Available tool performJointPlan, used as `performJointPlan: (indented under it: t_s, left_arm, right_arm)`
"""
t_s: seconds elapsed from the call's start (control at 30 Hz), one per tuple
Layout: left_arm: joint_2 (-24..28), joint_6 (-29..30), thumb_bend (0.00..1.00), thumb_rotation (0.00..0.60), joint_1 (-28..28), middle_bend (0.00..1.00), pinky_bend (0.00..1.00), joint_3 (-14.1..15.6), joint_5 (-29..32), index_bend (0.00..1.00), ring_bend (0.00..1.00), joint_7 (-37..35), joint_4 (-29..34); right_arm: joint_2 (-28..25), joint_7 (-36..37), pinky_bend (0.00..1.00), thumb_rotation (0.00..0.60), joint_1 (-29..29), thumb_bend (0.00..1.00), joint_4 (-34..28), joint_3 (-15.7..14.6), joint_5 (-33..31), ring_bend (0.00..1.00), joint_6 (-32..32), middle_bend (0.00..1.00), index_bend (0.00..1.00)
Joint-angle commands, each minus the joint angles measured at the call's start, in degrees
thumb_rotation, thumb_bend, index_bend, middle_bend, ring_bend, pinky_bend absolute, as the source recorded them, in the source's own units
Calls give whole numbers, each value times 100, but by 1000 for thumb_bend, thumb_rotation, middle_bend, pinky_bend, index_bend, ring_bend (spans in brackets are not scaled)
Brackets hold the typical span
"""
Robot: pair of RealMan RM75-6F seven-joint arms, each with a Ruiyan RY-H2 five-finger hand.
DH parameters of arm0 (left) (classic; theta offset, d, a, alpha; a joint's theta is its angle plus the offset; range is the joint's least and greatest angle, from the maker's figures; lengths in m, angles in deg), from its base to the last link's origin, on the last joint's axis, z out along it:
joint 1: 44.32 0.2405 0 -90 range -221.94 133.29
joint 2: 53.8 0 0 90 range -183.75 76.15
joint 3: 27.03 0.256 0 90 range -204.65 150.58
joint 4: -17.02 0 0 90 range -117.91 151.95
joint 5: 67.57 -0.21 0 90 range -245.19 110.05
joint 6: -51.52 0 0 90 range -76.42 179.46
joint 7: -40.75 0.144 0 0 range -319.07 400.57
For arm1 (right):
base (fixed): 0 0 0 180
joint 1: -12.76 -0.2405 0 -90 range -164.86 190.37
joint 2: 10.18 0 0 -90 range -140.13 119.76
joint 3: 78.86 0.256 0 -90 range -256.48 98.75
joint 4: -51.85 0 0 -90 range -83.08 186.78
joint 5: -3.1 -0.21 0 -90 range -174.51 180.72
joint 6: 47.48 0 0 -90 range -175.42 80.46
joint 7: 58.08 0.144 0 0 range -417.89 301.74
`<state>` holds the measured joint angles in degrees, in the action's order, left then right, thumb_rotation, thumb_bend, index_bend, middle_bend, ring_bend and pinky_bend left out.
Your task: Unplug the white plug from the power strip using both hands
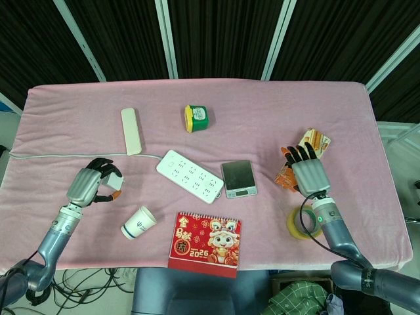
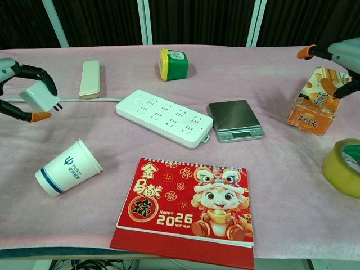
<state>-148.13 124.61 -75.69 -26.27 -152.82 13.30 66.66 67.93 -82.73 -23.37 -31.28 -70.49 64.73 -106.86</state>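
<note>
The white power strip [image 1: 189,176] [image 2: 164,118] lies at an angle in the middle of the pink cloth, with no plug in its sockets. My left hand [image 1: 91,185] [image 2: 17,90] hovers over the left edge of the table and holds the white plug [image 2: 37,97] [image 1: 112,182], prongs pointing right. My right hand [image 1: 308,173] [image 2: 336,59] is at the right side with fingers spread and nothing in it, above the snack box [image 1: 303,159] [image 2: 317,101].
A paper cup [image 1: 138,222] lies on its side below my left hand. A red 2026 calendar [image 2: 189,202], a small scale [image 1: 238,178], a yellow tape roll [image 1: 306,222], a green-yellow tub [image 1: 196,117] and a beige bar [image 1: 131,130] are spread about. The strip's cable [image 1: 59,155] runs left.
</note>
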Motion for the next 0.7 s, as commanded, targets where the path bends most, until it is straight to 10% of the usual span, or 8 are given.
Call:
performJointPlan:
  t_s: [0.03, 0.33, 0.7]
  left_arm:
    - [-199, -429, 473, 600, -62, 557, 139, -18, 66, 487, 126, -126, -305]
    - [65, -897, 56, 600, -213, 262, 2, 113, -127, 243, 0, -151, -164]
    - [1504, -897, 24, 600, 78, 160, 0, -117, 337, 183, 0, 885, 1559]
  right_arm:
    - [-95, 78, 36, 600, 74, 577, 50, -60, 31, 101, 12, 115, 116]
    - [-468, 183, 30, 600, 237, 371, 38, -103, 46, 86, -2, 94, 82]
    - [-902, 1080, 29, 600, 764, 330, 394, 30, -37, 77, -339, 83, 65]
